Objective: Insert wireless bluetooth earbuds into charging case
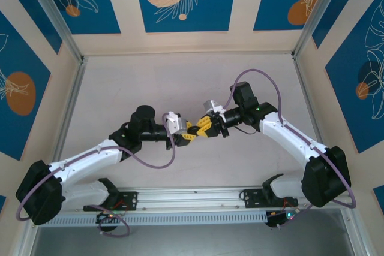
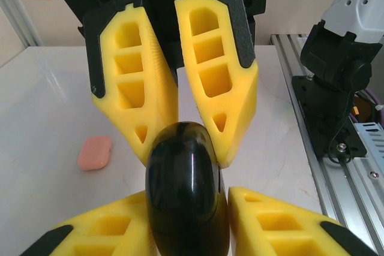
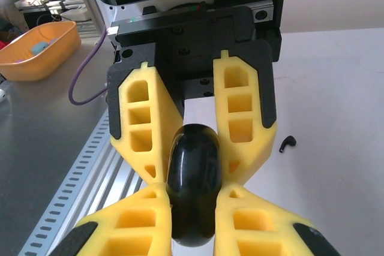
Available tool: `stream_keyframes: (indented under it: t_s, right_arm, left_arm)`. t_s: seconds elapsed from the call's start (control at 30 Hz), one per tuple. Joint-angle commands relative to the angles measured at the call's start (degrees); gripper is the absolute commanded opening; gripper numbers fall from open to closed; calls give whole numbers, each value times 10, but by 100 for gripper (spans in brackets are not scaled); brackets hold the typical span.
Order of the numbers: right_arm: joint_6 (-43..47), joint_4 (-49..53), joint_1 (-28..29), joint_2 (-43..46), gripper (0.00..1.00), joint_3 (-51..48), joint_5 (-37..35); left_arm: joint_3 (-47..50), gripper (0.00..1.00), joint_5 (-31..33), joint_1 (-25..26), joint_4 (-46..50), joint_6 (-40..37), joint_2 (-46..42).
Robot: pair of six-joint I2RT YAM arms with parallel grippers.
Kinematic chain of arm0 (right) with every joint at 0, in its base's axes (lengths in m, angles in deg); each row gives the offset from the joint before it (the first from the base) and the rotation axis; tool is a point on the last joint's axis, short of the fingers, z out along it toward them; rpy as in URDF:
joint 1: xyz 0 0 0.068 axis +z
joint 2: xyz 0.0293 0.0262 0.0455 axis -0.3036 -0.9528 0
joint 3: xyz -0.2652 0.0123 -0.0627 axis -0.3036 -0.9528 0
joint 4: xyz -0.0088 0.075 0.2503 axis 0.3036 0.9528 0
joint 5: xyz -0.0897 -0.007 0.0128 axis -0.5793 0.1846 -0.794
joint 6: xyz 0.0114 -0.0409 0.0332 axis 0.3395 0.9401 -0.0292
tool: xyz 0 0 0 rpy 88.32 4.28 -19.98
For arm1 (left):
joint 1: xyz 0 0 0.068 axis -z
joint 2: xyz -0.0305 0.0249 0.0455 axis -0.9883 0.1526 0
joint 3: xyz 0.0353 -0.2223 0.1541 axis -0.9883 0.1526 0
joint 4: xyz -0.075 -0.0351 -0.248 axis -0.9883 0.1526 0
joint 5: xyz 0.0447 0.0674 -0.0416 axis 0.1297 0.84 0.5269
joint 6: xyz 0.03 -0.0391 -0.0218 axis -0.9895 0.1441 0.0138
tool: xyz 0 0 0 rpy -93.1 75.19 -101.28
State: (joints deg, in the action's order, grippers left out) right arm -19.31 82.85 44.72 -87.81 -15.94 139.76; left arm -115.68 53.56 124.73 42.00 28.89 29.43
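The charging case [image 2: 186, 190] is a glossy black oval pod, held above the table between both grippers, which meet tip to tip at mid-table. My left gripper [image 2: 187, 195] is closing on its near end, while the right gripper's yellow fingers [image 2: 219, 82] clamp the far end. From the right wrist, the case [image 3: 193, 175] sits in my right gripper [image 3: 195, 191], shut on it, with the left gripper's fingers [image 3: 144, 124] opposite. One small black earbud [image 3: 288, 143] lies on the table to the right of the grippers. From above, the left gripper [image 1: 187, 133] and right gripper [image 1: 207, 126] overlap around the case.
A small pink piece [image 2: 95, 152] lies on the white table left of the case. An orange bowl [image 3: 39, 49] stands off the table beyond the slotted metal rail [image 3: 78, 178]. The right arm's base [image 2: 336, 88] stands on the rail at the near edge.
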Motion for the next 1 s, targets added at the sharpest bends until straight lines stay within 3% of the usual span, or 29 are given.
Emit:
stream_keyframes:
  t_s: [0.0,0.13,0.3,0.57,0.97]
  right_arm:
    - [7,7,0,14,15,12,7]
    - [7,8,-1,15,17,13,5]
    - [-18,-11,0,12,34,8,-4]
    - [-59,-41,-3,11,38,5,-50]
    - [-171,-121,-63,10,45,3,-67]
  left_arm:
    - [2,28,-2,-2,-4,4,4]
    - [1,25,-1,-2,-6,3,3]
    - [-3,24,-6,-2,-10,6,2]
    - [-2,23,-15,-2,-15,11,-7]
    - [3,23,-14,-2,-6,9,-22]
